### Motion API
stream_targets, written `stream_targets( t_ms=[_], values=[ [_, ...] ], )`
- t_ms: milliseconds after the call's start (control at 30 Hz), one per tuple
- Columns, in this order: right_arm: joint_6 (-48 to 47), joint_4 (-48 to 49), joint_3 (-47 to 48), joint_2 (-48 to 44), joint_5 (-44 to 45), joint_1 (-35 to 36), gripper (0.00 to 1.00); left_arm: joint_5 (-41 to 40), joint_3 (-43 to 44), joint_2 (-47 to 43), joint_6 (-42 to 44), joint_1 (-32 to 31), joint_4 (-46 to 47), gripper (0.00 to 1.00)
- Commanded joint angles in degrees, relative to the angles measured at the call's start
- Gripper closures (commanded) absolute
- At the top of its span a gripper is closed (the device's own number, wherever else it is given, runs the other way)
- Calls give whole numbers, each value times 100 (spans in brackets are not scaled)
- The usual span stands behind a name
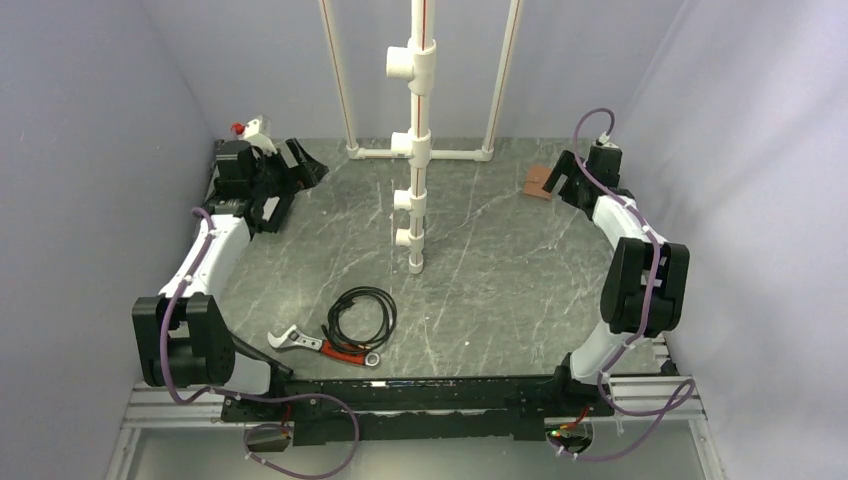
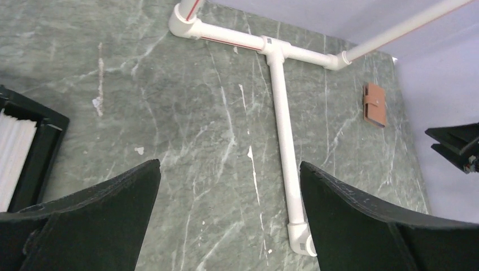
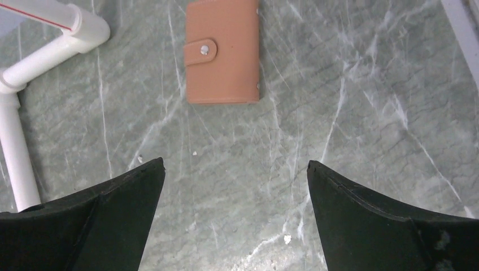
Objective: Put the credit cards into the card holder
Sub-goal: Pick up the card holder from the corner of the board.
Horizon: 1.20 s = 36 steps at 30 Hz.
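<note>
Far right of worktop (image 3: 350, 113): card holder (image 3: 223, 51) is found shut, just ahead of right hand (image 3: 234, 164), long axis pointed away from it. The left hand (image 2: 230, 164) is held well apart. Both are spread wide, empty. The credit cards (image 2: 14, 149) are possibly glimpsed, pale, in the black bin (image 2: 53, 121).

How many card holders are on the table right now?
1. The card holder lies closed, snap fastened, at the table's far right, just ahead of the open right gripper. The clutter at far left could hide another.
</note>
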Motion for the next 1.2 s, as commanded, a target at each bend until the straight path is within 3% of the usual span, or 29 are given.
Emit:
stream_targets(
  t_ms=[0,200,467,600,900,1033,1167],
  values=[
    [74,-54,669,190,309,-8,0,80,278,22,217,-173,-91,1],
    [264,-967,1905,1255,955,-47,0,16,290,44,254,-325,-181,1],
    [237,-3297,4897,3295,945,-44,0,157,372,173,178,-422,-259,1],
    [149,-3398,5015,3479,728,-3,1,98,422,236,248,-495,-378,1],
    [256,-2586,4952,3864,-441,60,1,274,446,316,159,-571,-352,1],
    [448,-2207,4905,4068,-1019,71,12,311,465,357,153,-623,-363,1],
    [509,-2168,4804,4105,-1180,121,41,411,546,525,127,-651,-453,4]
  ],
)
